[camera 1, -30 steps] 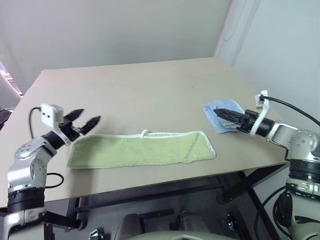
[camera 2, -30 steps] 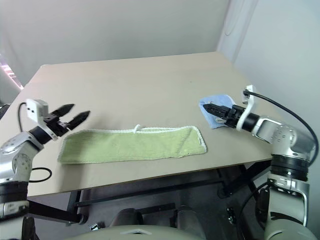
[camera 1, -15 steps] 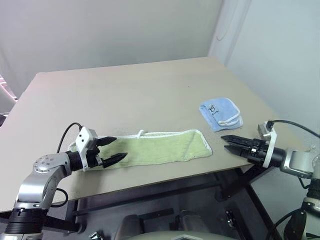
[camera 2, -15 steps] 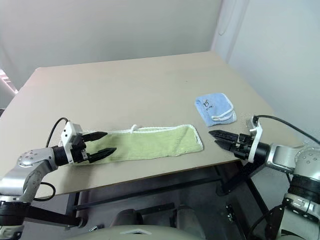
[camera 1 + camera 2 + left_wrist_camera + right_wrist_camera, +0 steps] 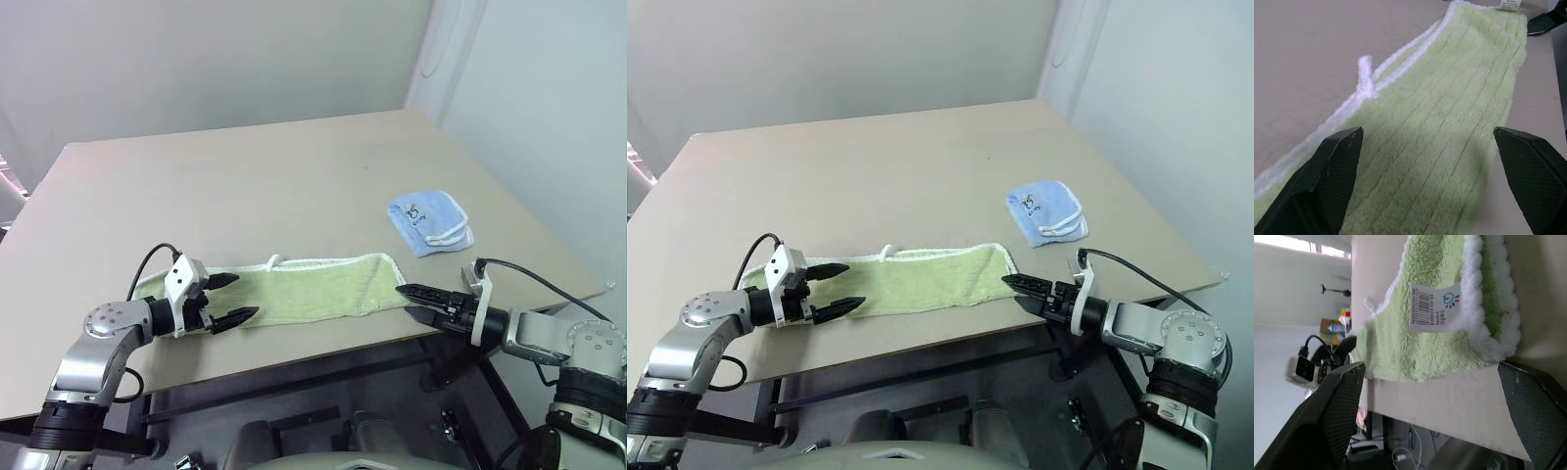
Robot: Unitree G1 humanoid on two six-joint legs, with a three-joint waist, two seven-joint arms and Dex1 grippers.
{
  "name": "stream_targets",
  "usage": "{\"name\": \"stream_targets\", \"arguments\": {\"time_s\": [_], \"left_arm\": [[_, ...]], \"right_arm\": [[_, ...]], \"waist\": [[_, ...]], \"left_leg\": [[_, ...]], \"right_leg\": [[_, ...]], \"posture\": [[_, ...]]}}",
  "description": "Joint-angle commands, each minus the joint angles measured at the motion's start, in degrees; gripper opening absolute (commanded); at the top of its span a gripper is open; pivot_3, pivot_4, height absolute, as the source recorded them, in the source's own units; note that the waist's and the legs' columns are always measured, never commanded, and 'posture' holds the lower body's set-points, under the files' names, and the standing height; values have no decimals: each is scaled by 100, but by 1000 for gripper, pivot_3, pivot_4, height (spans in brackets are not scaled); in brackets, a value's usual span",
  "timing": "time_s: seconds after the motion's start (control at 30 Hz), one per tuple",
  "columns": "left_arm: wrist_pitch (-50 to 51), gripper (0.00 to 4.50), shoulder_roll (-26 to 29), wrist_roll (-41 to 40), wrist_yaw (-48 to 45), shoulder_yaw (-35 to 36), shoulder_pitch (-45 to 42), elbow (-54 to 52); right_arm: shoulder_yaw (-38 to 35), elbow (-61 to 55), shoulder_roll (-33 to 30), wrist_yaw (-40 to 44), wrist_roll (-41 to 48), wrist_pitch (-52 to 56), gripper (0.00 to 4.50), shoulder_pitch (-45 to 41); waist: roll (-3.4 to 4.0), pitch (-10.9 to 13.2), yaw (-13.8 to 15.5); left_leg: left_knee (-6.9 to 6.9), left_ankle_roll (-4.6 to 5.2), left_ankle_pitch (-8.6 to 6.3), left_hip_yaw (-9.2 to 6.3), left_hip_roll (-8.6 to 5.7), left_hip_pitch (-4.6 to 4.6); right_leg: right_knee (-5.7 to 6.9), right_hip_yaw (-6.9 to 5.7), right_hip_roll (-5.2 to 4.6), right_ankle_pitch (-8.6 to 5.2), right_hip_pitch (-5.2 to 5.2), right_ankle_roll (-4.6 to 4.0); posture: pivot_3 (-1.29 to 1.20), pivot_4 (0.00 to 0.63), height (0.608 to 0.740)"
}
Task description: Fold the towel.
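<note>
The towel [image 5: 313, 289] is a long light green strip with white edging, lying flat along the table's front edge, its small white loop [image 5: 277, 260] on the far side. My left gripper [image 5: 243, 297] hovers open over the towel's left end, pointing along it; in the left wrist view the ribbed cloth [image 5: 1440, 112] runs between its fingers [image 5: 1327, 186]. My right gripper [image 5: 403, 300] is open at the towel's right end, by the table's front edge. In the right wrist view that end carries a white label [image 5: 1435, 307].
A small blue folded cloth [image 5: 429, 223] with white trim lies at the right, behind my right gripper. The tan table [image 5: 245, 186] stretches back to a pale wall. Its front edge [image 5: 323, 343] runs just below the towel.
Both arms have come down and in toward the towel's ends. The right gripper left the blue cloth for the towel's right end. The camera has shifted too.
</note>
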Motion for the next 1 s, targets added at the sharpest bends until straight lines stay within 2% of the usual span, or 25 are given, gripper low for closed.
{"name": "stream_targets", "arguments": {"time_s": [0.03,0.13,0.23,0.37,0.53,0.57,0.7,1.0], "left_arm": [[-85,4500,-2,27,19,4,-91,-135],[-168,4500,-4,124,34,-27,-65,-72],[-155,4500,-30,115,39,-8,-74,-79],[-152,4500,-39,146,51,7,-160,-8],[-198,4500,-65,199,47,-24,-245,108],[-211,4500,-84,211,66,-21,-273,130],[-243,4500,-194,218,181,29,-409,264],[-267,4500,-250,240,262,67,-324,324]], "right_arm": [[-166,-84,312,-533,153,-79,4491,-173],[-309,-17,487,-948,-1,-377,4491,-195],[-392,107,557,-1145,121,-450,3539,-218],[-306,-87,598,-1182,321,-444,2080,-171],[-581,277,701,-1532,665,-932,221,-382],[-632,334,688,-1573,846,-970,44,-382],[-669,284,407,-1584,1391,-938,44,-127],[-619,606,-1183,-588,1454,-677,44,449]], "waist": [[0,0,-24],[-1,0,-72],[-1,-1,-108],[3,1,-103],[-5,-3,-118],[-9,-6,-125],[2,1,-110],[3,0,-45]], "left_leg": [[-1,0,0,-4,1,1],[-1,0,0,-7,1,2],[1,0,0,-5,0,2],[0,0,0,-3,-1,-4],[-27,1,0,-1,-2,-13],[-33,1,0,2,-2,-10],[-34,2,1,21,-4,-7],[-66,3,1,28,-19,-41]], "right_leg": [[0,0,3,0,0,0],[0,0,4,-1,1,2],[-4,6,3,-2,3,6],[-24,12,1,3,4,27],[-52,13,3,15,0,16],[-60,16,5,21,0,16],[-77,41,1,37,1,37],[-111,50,-5,37,-26,45]], "posture": [[0,0,740],[0,0,740],[0,0,740],[0,0,740],[0,0,740],[0,0,740],[0,0,740],[0,0,740]]}}
